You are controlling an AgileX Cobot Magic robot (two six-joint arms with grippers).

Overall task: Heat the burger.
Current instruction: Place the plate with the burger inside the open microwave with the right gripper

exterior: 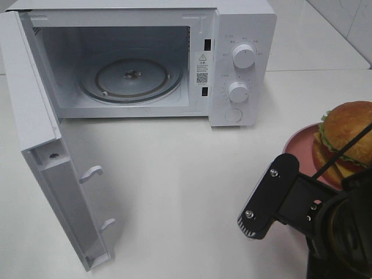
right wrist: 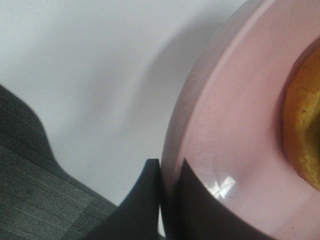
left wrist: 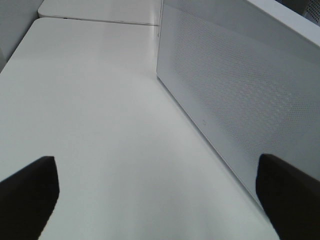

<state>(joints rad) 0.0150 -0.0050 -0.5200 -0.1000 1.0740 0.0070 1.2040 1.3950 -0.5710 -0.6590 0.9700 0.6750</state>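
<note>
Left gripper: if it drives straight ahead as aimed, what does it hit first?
Most likely the table: the left gripper, jaws open, aims slightly down at the bare white top. The microwave door runs alongside, off its centre line, though how close is hard to judge.

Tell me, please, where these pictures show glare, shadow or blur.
Exterior high view: even soft light, only faint shadows. Left wrist view: pale, washed out; the left hand shows dark blurred fingers. Right wrist view: a small glare spot on the pink plate, its soft shadow on the table.
</note>
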